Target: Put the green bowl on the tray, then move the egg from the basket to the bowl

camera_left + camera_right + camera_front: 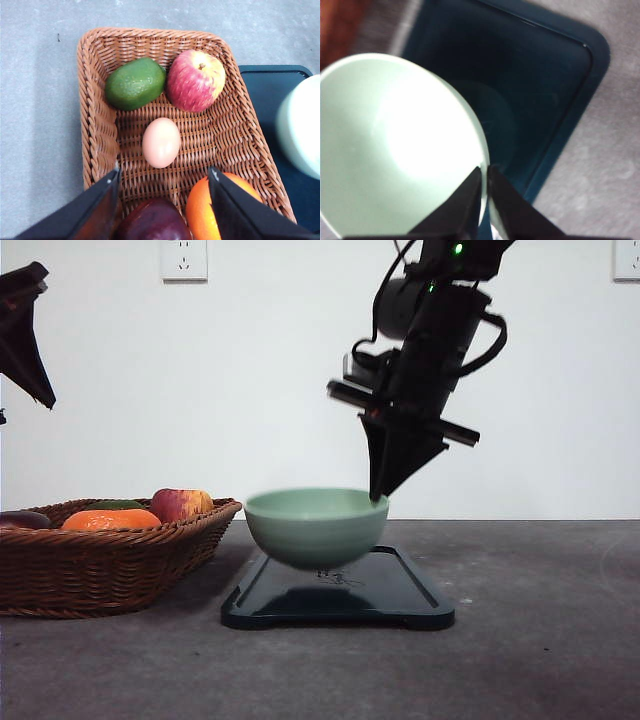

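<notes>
At lower centre of the front view, the tray (400,592) lies on the surface; just above it hangs the green bowl (316,525), not yet set down, its rim pinched by the right end effector (378,497). Step 1 looks nearly done. At left, the basket (95,125) holds the egg (161,142) among an apple (195,80), avocado (135,83) and orange (207,210), untouched beneath the spread left end effector (165,181).

Bowl (316,525) above tray (400,590), basket (100,560) left.
</notes>
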Controlling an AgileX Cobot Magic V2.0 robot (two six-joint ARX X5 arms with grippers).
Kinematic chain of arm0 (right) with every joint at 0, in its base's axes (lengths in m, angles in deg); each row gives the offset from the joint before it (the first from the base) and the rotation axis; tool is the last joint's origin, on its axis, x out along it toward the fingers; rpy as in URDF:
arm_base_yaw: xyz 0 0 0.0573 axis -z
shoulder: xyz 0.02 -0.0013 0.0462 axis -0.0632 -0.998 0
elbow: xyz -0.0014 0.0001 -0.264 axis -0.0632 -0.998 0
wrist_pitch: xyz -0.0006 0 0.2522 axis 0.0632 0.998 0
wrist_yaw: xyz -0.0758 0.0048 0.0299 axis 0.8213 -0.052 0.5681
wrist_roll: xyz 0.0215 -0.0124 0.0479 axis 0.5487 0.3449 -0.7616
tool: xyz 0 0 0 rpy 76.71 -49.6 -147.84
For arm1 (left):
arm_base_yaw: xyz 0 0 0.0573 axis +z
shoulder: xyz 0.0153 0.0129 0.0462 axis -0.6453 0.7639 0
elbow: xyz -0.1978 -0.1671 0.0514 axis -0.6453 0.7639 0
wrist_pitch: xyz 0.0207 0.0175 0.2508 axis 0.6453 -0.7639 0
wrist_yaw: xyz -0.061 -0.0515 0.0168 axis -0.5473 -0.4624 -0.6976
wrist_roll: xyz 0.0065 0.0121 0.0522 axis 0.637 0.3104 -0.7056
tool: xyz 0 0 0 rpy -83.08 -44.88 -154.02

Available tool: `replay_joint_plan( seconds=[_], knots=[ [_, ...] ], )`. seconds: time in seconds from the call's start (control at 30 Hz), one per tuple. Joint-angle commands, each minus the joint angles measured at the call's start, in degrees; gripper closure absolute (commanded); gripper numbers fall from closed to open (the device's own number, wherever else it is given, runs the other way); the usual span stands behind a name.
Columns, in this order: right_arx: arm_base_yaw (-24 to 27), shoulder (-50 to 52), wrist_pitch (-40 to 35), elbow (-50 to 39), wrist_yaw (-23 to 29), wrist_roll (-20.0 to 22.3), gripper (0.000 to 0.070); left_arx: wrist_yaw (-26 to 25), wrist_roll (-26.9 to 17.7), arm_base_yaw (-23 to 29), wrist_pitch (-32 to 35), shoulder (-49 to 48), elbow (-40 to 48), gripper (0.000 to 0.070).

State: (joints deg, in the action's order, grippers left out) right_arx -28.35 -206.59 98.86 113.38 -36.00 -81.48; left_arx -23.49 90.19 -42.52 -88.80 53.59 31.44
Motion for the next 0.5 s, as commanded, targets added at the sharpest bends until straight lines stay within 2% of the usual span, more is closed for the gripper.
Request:
replay_joint_plan(
  seconds=[0.0,0.23,0.3,0.37,0.47],
  knots=[
    [-0.5,-1.7,-0.7,1.6,0.5,-0.6,0.0695,-0.1,-0.8,0.0,0.4,0.4,-1.2,0.0349],
    [-0.6,-2.6,-0.8,1.6,1.8,-0.6,0.0688,-0.1,-0.8,0.0,0.4,0.4,-1.2,0.0349],
    [-0.6,-2.6,-0.6,1.6,1.7,-0.6,0.0648,-0.1,-0.8,0.0,0.4,0.4,-1.2,0.0349],
    [-0.6,-2.6,-0.2,1.6,1.8,-0.5,0.0575,-0.1,-0.8,0.0,0.4,0.4,-1.2,0.0349],
    [-0.6,-2.6,0.0,1.6,1.7,-0.5,0.0555,-0.1,-0.8,0.0,0.4,0.4,-1.2,0.0349]
  ],
)
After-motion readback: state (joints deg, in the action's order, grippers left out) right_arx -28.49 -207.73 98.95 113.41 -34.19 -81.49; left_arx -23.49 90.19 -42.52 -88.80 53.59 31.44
